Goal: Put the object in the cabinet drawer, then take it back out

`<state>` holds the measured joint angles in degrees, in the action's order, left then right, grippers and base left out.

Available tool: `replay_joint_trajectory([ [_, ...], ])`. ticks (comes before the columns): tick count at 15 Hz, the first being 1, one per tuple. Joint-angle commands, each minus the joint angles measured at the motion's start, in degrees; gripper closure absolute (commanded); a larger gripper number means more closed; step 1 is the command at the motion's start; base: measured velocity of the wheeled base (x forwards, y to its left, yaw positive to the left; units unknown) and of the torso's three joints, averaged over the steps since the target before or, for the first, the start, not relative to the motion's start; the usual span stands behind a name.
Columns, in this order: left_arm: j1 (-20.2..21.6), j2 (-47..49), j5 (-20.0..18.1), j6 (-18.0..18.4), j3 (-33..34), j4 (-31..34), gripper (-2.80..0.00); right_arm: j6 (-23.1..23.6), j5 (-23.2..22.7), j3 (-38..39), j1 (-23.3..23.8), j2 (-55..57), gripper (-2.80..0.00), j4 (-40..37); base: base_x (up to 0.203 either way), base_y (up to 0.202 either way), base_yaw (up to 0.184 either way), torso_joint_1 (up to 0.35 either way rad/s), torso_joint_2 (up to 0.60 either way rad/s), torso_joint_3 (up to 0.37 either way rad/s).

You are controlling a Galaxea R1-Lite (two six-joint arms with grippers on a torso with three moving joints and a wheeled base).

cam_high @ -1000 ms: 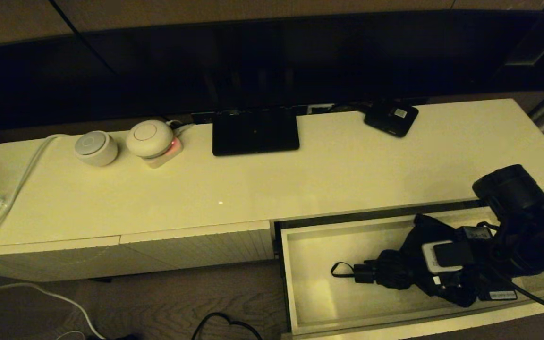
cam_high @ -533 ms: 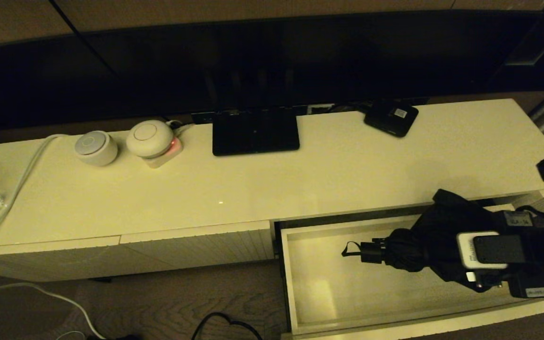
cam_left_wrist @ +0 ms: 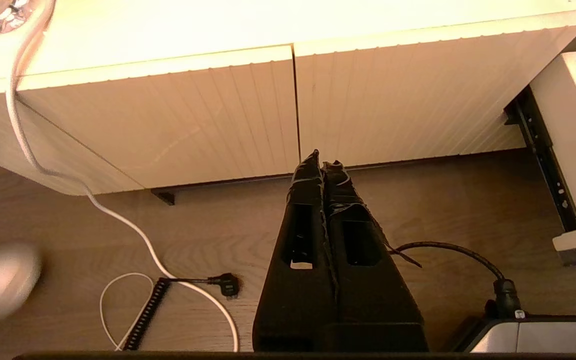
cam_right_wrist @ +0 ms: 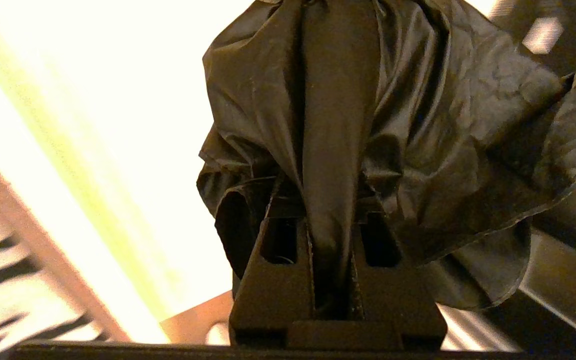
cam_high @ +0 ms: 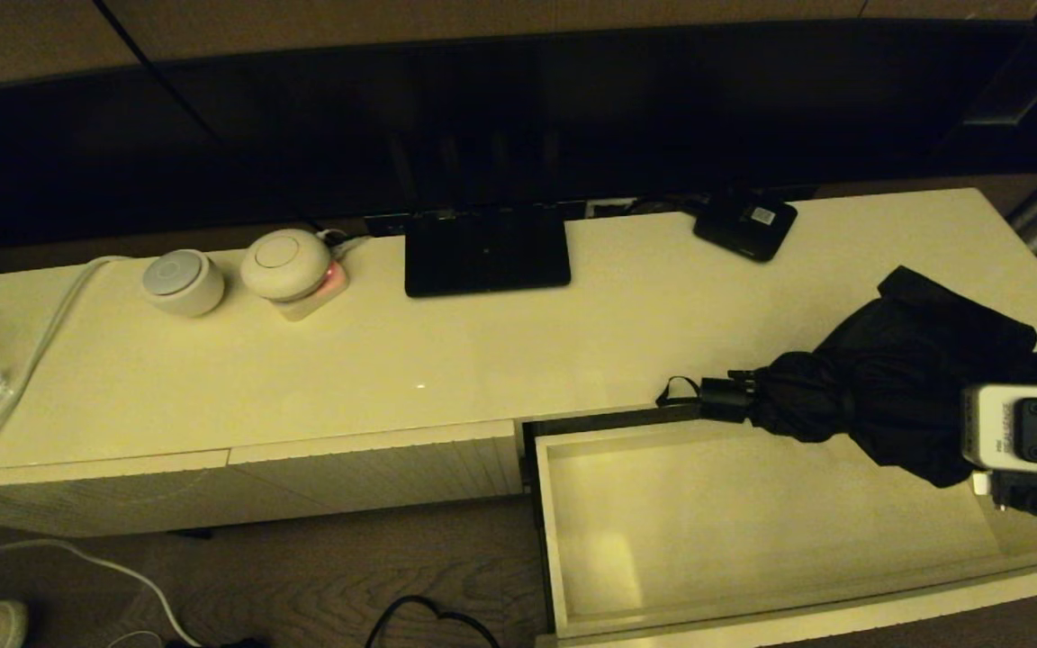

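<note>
The black umbrella (cam_high: pixel 879 387) hangs in the air over the back right of the open cabinet drawer (cam_high: pixel 752 531) and the edge of the cabinet top. Its short handle (cam_high: pixel 724 396) and wrist loop (cam_high: pixel 676 391) point left. My right gripper (cam_right_wrist: pixel 332 192) is shut on a fold of the loose canopy (cam_right_wrist: pixel 418 110); in the head view only its wrist camera (cam_high: pixel 1023 441) shows at the right edge. The drawer's pale interior holds nothing. My left gripper (cam_left_wrist: pixel 322 162) is shut and empty, high over the floor before the closed ribbed fronts (cam_left_wrist: pixel 248 110).
On the cabinet top stand a flat black stand (cam_high: pixel 487 250), a small black box with a white label (cam_high: pixel 746 225), two round white devices (cam_high: pixel 183 282) (cam_high: pixel 285 263) and a white cable (cam_high: pixel 23 378). Cables lie on the floor (cam_left_wrist: pixel 193 280).
The right gripper has lifted the umbrella up out of the drawer and carried it back and to the right. The drawer now holds nothing.
</note>
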<state>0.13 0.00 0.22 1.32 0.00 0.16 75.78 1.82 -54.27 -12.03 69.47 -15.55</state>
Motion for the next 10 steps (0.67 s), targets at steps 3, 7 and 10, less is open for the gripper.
replay_joint_trajectory([
  [3, 0.0, 0.0, 0.0, 0.0, 0.2, 0.0, 0.0, 0.5, 0.2, -0.8, 0.2, 10.0, 0.0, 11.3, 0.0, 0.0, 0.0, 0.0, 0.0, 0.0],
  [7, 0.0, 0.0, 0.0, 0.0, 0.2, -0.1, 0.0, 0.6, 0.3, -2.2, 1.3, 19.6, 0.0, 22.6, 0.0, 0.0, 0.0, 0.0, 0.0, 0.0],
  [10, 0.0, 0.0, 0.0, 0.0, 0.2, 0.0, 0.0, 0.9, 0.3, -1.6, 2.5, 21.3, 0.0, 27.4, 0.0, 0.0, 0.0, 0.0, 0.0, 0.0],
])
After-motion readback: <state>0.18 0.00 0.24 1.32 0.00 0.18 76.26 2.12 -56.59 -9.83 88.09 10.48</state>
